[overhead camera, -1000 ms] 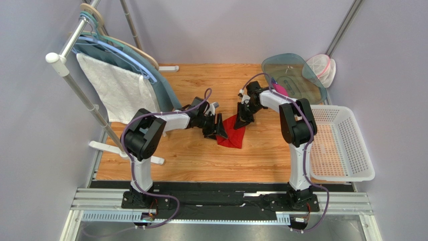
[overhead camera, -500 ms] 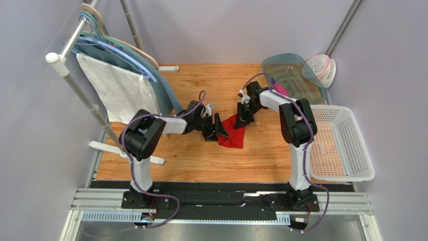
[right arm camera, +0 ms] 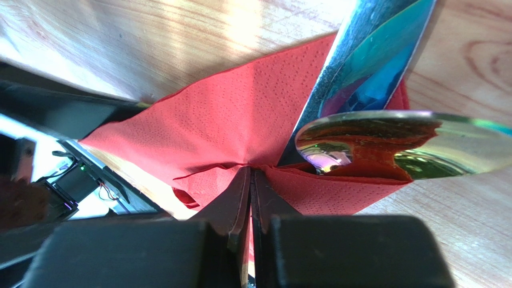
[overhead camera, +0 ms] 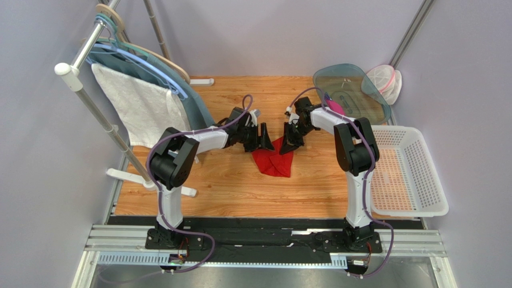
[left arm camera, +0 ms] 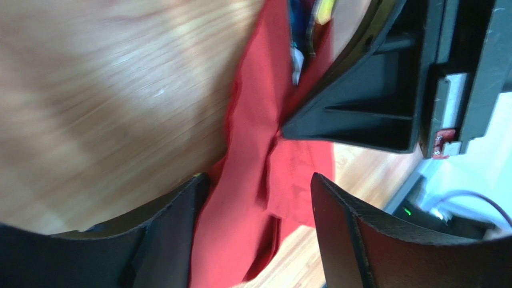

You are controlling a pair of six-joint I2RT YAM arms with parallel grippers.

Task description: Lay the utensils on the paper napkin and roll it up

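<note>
The red paper napkin (overhead camera: 273,162) lies crumpled and partly folded on the wooden table. My right gripper (overhead camera: 290,143) is shut on a raised fold of the paper napkin (right arm camera: 240,114), pinching it at the right gripper's tips (right arm camera: 250,171). The shiny utensils (right arm camera: 360,72) lie inside the fold, with a spoon bowl (right arm camera: 372,141) sticking out. My left gripper (overhead camera: 262,137) stands open just left of the napkin's far corner. In the left wrist view the napkin (left arm camera: 252,150) runs between the left gripper's open fingers, against one of them (left arm camera: 174,240).
A rack at the left holds a white towel (overhead camera: 141,108) and a teal garment on hangers (overhead camera: 180,78). A clear plastic lid (overhead camera: 348,93) lies at the back right, and a white basket (overhead camera: 420,180) stands along the right edge.
My left gripper has opened wider and moved along the napkin's left edge toward the far side. The right gripper has kept its pinch in place.
</note>
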